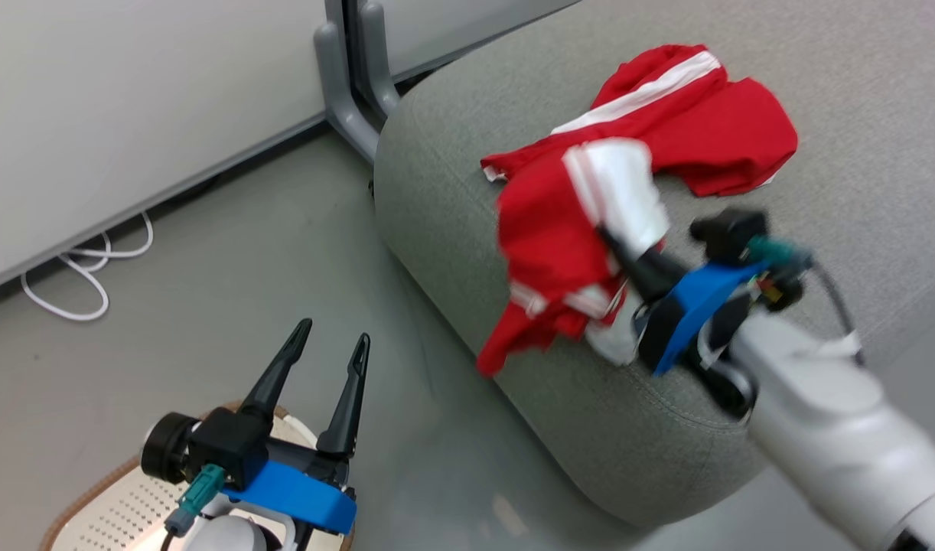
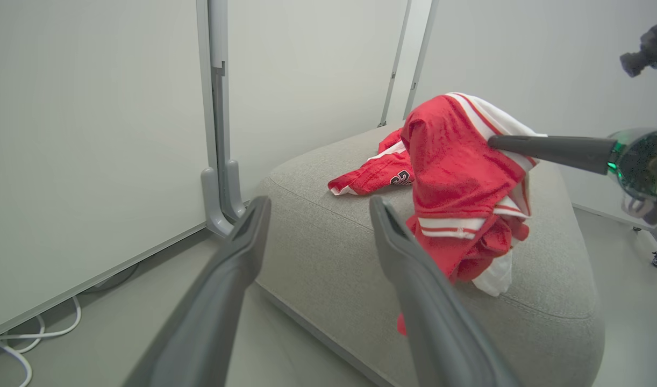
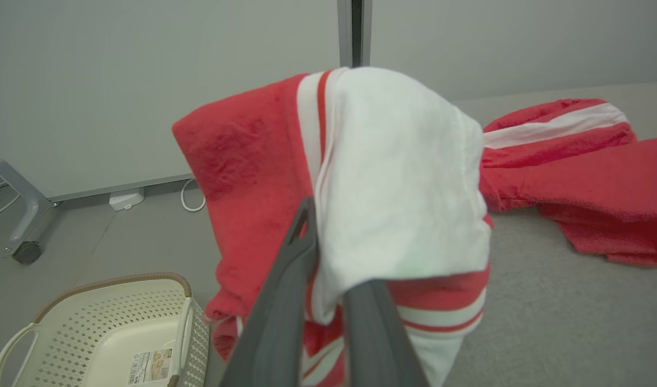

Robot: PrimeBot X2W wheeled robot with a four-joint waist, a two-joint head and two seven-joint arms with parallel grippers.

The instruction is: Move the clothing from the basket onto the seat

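Note:
A red garment with white panels (image 1: 567, 252) hangs from my right gripper (image 1: 607, 236), which is shut on it just above the near edge of the grey seat (image 1: 452, 168). The cloth drapes over the fingers (image 3: 285, 301) and its lower end trails past the seat's front. A second red piece of clothing (image 1: 689, 115), a jersey with a white stripe, lies flat on the seat behind it. My left gripper (image 1: 333, 337) is open and holds nothing, low at the left above the cream basket (image 1: 92, 497). The basket (image 3: 119, 280) holds no clothing, only a label on its bottom.
The basket stands on the grey floor left of the seat. A grey partition foot (image 1: 345, 99) stands against the seat's far left corner, in front of a pale wall panel. A white cable (image 1: 85, 268) loops on the floor by the wall. A castor (image 3: 26, 251) shows at the left.

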